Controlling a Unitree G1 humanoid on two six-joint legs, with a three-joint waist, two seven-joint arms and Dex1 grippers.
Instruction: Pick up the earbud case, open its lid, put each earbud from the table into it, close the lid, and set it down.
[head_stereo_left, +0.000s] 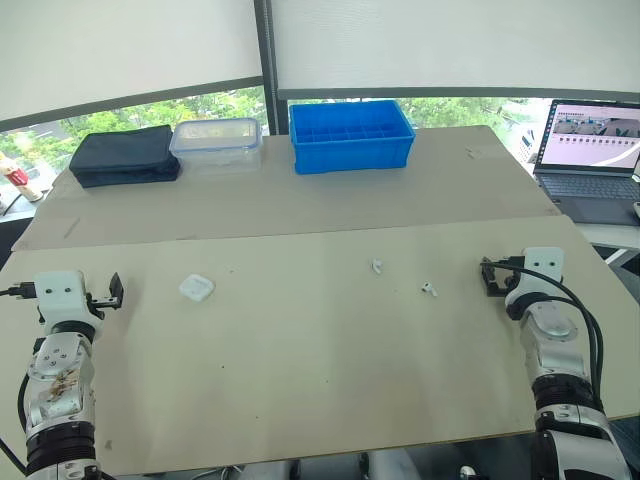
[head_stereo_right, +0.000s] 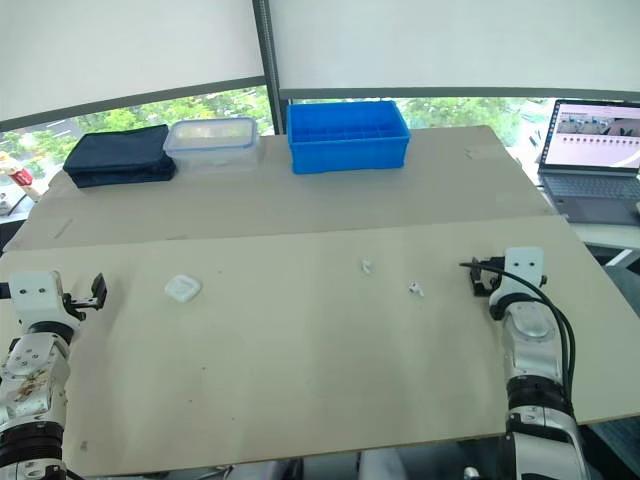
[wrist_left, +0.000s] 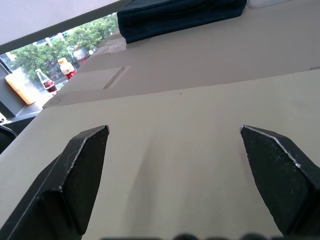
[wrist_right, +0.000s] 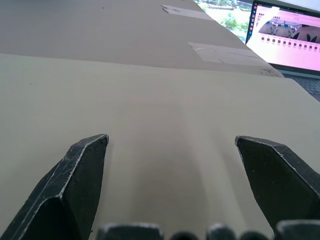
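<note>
I read L gripper (wrist_left: 173, 129) and R gripper (wrist_right: 171, 137) fingers apart, near table (head_stereo_left: 300, 350) side edges. Case (head_stereo_left: 196, 288) at L's 3 o'clock, earbuds (head_stereo_left: 377, 266) (head_stereo_left: 428, 289) at R's 9, open surface between.

A: Far edge, left to right?
B: Dark blue pouch (head_stereo_left: 126, 156), lying flat. Clear lidded container (head_stereo_left: 216, 139) just beside it. Blue crate (head_stereo_left: 351, 135) near that, with its inside divided into compartments.
A: Surface?
B: Table (head_stereo_left: 300, 380) covered in tan sheets, with a seam running across the middle.
A: Off the table?
B: Open laptop (head_stereo_left: 590, 150) to the right, screen lit. Past the left corner stand a red-labelled bottle (wrist_left: 47, 81) and a yellow-capped bottle (wrist_left: 65, 67), both upright.
</note>
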